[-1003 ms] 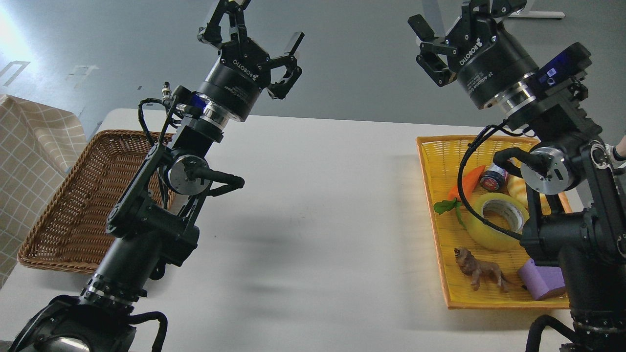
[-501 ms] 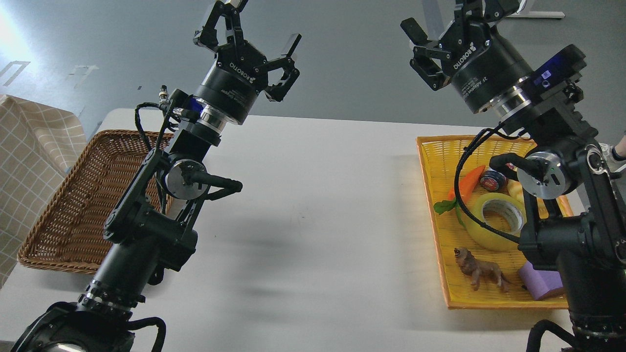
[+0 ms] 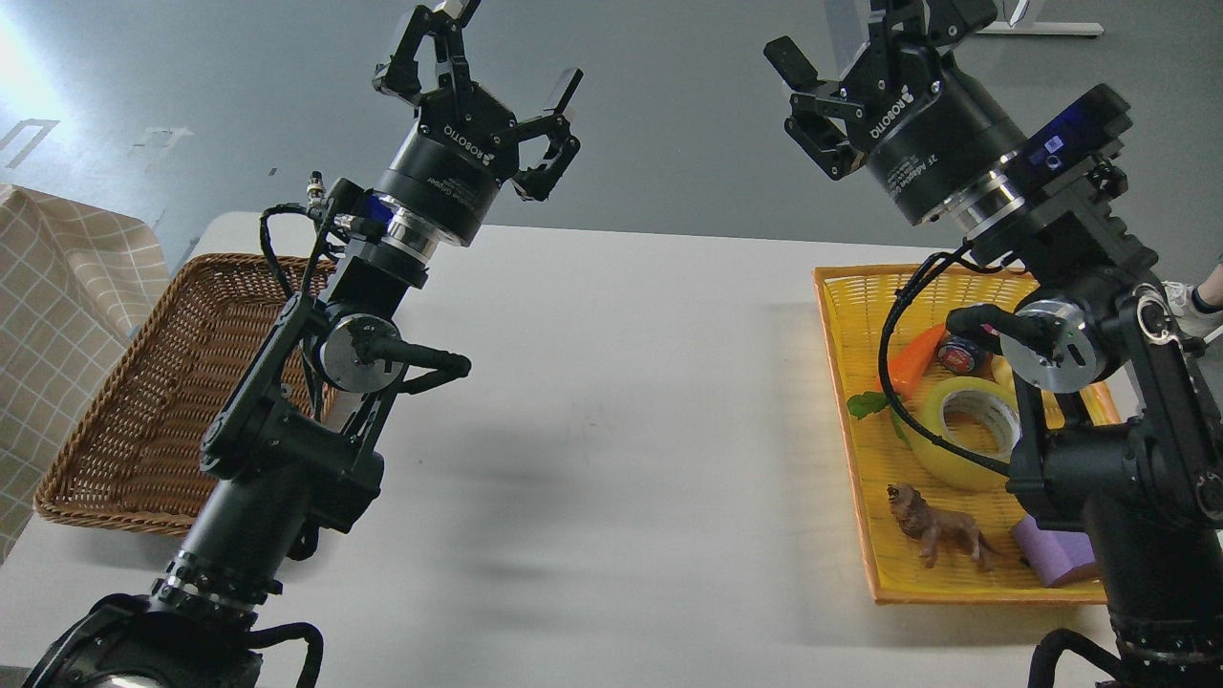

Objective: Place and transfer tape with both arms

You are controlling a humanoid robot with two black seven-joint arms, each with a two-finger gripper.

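Note:
The tape (image 3: 960, 432), a wide yellow translucent roll with a grey-white core, lies flat in the yellow tray (image 3: 841, 315) at the right of the white table. My right arm's cable and forearm cross in front of its right side. My right gripper (image 3: 865, 29) is open and empty, raised high above the tray's far end, with its upper finger partly cut off by the top edge. My left gripper (image 3: 511, 53) is open and empty, raised above the table's far left, beyond the brown basket.
A brown wicker basket (image 3: 134, 411) sits at the left, beside a checked cloth (image 3: 57, 306). The yellow tray also holds a toy carrot (image 3: 912, 358), a small can (image 3: 960, 355), a lion figurine (image 3: 936, 530) and a purple block (image 3: 1056, 556). The white table (image 3: 621, 411) lies between them.
My right gripper has shifted a little left, away from the tray. My left gripper has drifted slightly left. The tape has not moved.

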